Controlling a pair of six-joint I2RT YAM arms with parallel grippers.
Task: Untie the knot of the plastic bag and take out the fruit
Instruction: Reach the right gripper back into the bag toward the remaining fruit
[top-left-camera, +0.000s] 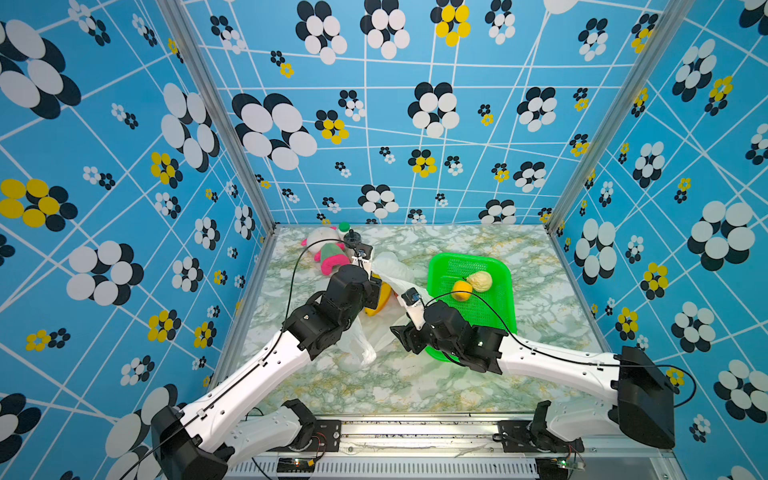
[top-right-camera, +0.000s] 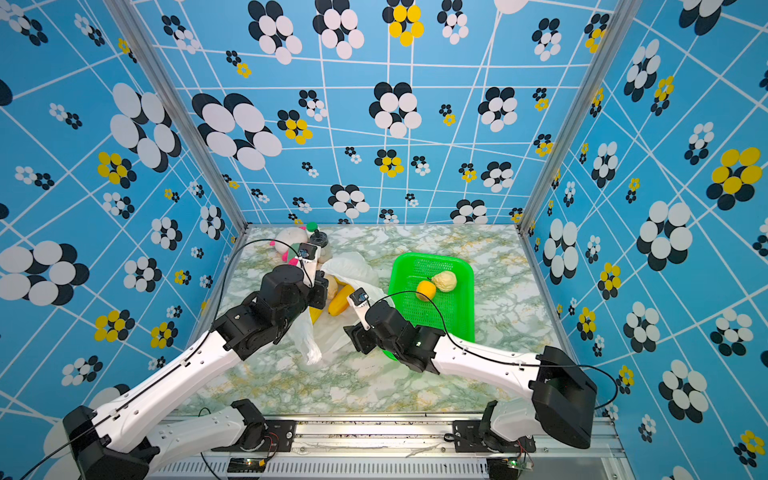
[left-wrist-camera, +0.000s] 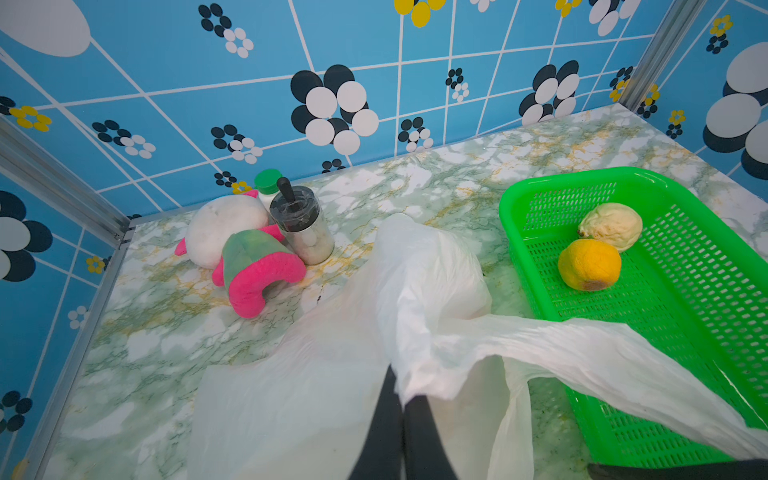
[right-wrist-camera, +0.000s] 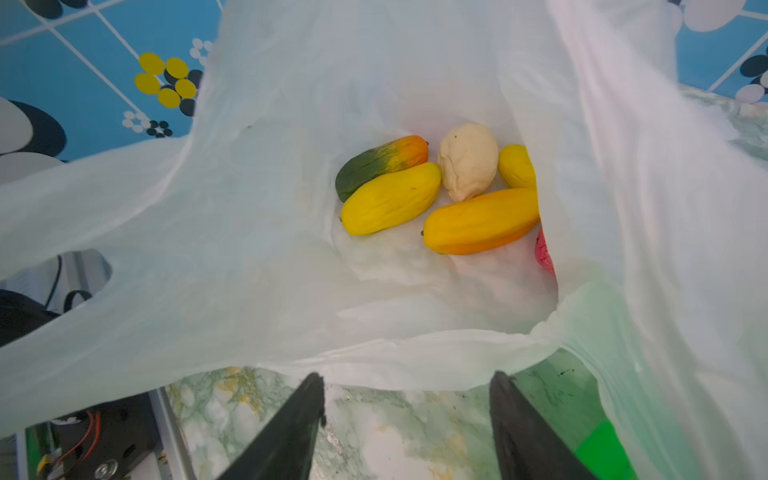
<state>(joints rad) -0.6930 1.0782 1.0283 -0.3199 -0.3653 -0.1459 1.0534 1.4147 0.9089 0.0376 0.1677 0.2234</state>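
no readable text, labels or numbers anywhere

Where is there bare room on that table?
Bare marbled tabletop: the strip in front of the white plastic bag, and behind and right of the green mesh basket. Crowded: the middle, under that bag, and the back-left corner around the pink-green plush toy.

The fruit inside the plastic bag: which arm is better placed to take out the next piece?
Right, probably. The right claw is open at the mouth of the plastic bag, facing the fruit inside. The left claw is shut on the bag's film, holding it up.
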